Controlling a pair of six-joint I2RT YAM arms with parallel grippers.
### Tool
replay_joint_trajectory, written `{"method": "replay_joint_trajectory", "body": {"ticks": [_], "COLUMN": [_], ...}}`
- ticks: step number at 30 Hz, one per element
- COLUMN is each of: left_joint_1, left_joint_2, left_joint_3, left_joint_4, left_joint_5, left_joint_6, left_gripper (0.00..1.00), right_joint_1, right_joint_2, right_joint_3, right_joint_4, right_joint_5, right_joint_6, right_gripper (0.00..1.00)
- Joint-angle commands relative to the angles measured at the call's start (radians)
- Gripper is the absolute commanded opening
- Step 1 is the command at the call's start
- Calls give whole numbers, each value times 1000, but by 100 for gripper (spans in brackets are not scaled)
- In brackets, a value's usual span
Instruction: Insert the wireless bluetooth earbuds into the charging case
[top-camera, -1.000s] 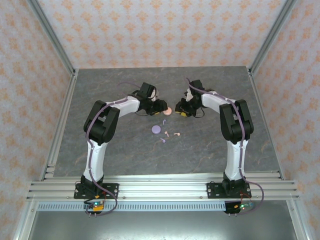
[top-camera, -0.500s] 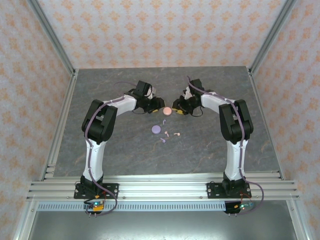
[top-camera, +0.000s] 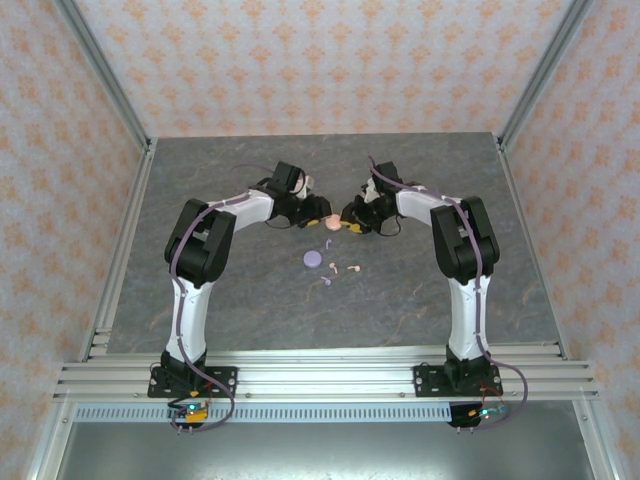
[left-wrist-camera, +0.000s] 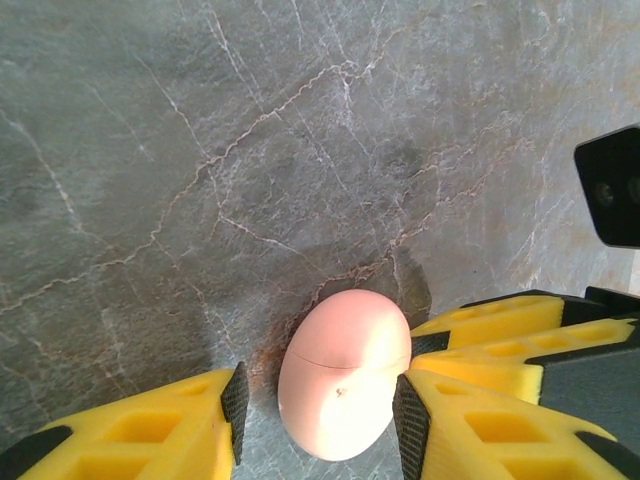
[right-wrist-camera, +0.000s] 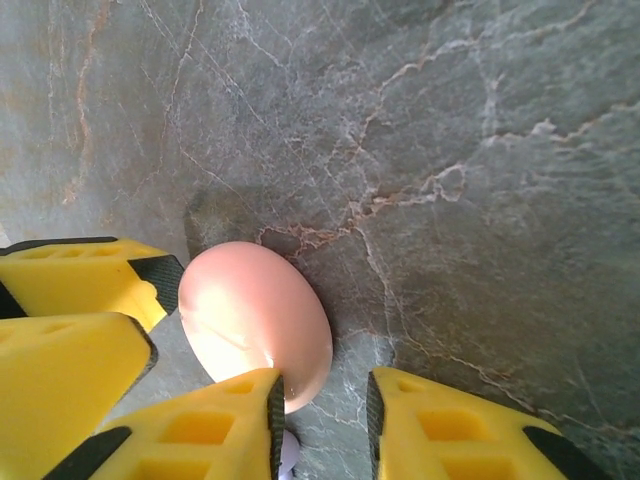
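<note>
A closed pale pink charging case (left-wrist-camera: 343, 372) lies on the table between the fingers of my left gripper (left-wrist-camera: 320, 412). The right pad touches it and a small gap stays at the left pad. From the other side my right gripper (right-wrist-camera: 322, 420) stands narrowly open. Its left finger (right-wrist-camera: 240, 425) is against the case (right-wrist-camera: 255, 320), with bare table between its jaws. In the top view both grippers (top-camera: 320, 212) (top-camera: 352, 222) meet at the pink case (top-camera: 332, 222). A lavender case (top-camera: 312, 259) lies nearer, with two pink earbuds (top-camera: 335, 267) (top-camera: 353, 267) and two lavender earbuds (top-camera: 328, 243) (top-camera: 325, 281) loose beside it.
The grey marbled table (top-camera: 420, 290) is ringed by an aluminium frame (top-camera: 120, 240) and patterned walls. The right gripper's yellow fingers (left-wrist-camera: 490, 322) show in the left wrist view, and the left gripper's fingers (right-wrist-camera: 70, 285) in the right wrist view.
My right gripper has slid left up to the pink case and narrowed. The left gripper pulled back slightly and closed in a little around the case.
</note>
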Motion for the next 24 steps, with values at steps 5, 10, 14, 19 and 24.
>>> {"method": "replay_joint_trajectory", "body": {"ticks": [5,10,14,19,24], "left_joint_1": [-9,-14,-19,-30,-38], "left_joint_2": [41,48,40,33,32], "left_joint_3": [12,7,-13,-47,-55], "left_joint_4": [1,16,20,64,75], "left_joint_5": [36,66,73,101,100], "left_joint_6": [23,14,6,-23,-37], "left_gripper": [46,46,46,45,43], "right_joint_1": [8,8,8,8,9], "right_joint_2": [28,42,48,57,56], "right_joint_3": [38,48,47,46,39], "right_joint_4": [9,4,5,3,7], "right_joint_5": [0,-2,-6,-4,-5], "right_joint_6": [13,13,9,7,10], "right_gripper": [29,29,29,27,27]}}
